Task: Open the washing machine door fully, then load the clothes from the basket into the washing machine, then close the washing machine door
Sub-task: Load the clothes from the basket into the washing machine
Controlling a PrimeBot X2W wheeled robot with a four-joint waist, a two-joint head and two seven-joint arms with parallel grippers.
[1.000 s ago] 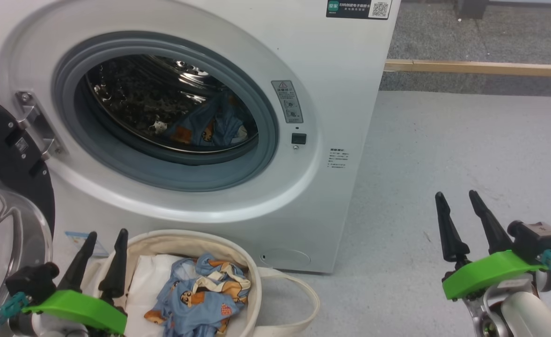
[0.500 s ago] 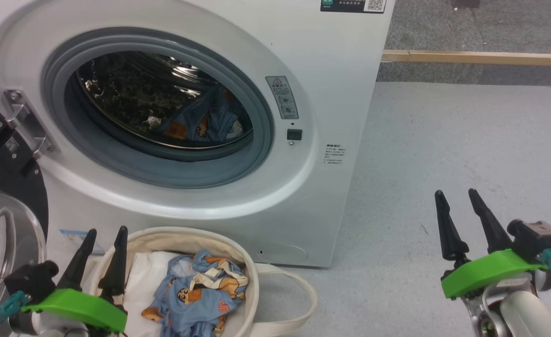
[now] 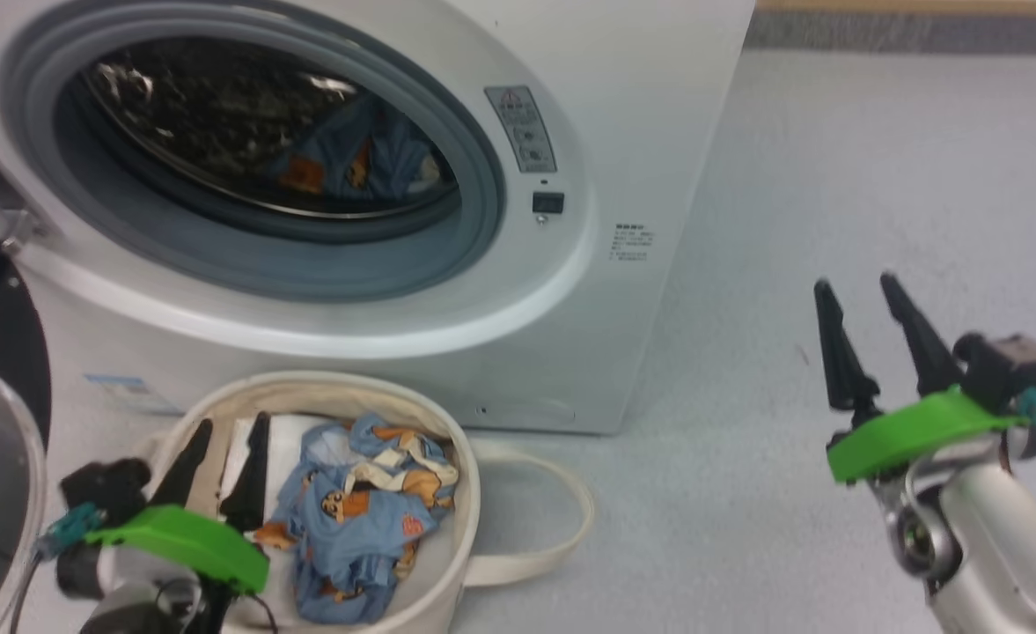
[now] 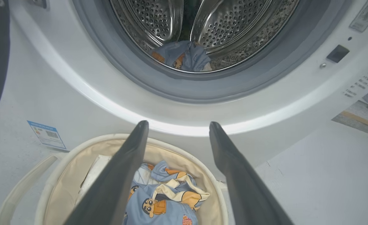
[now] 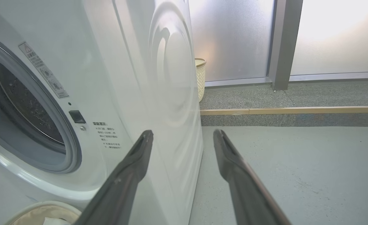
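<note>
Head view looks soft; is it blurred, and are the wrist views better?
Head view: motion-blurred, the washing machine label text smeared. Left wrist view: sharp, the clothes print crisp. Right wrist view: sharp, glare from backlit frosted panels.

We count one washing machine [image 3: 641, 132], one door [image 3: 3, 343], one basket [image 3: 469, 493], two printed clothes bundles, a basket bundle [image 3: 368, 511] and a drum bundle [image 3: 359, 163], one white cloth [image 3: 284, 440], one woven bin [image 5: 200, 78], and two end effectors: left end effector [image 3: 231, 420], right end effector [image 3: 855, 282].
</note>
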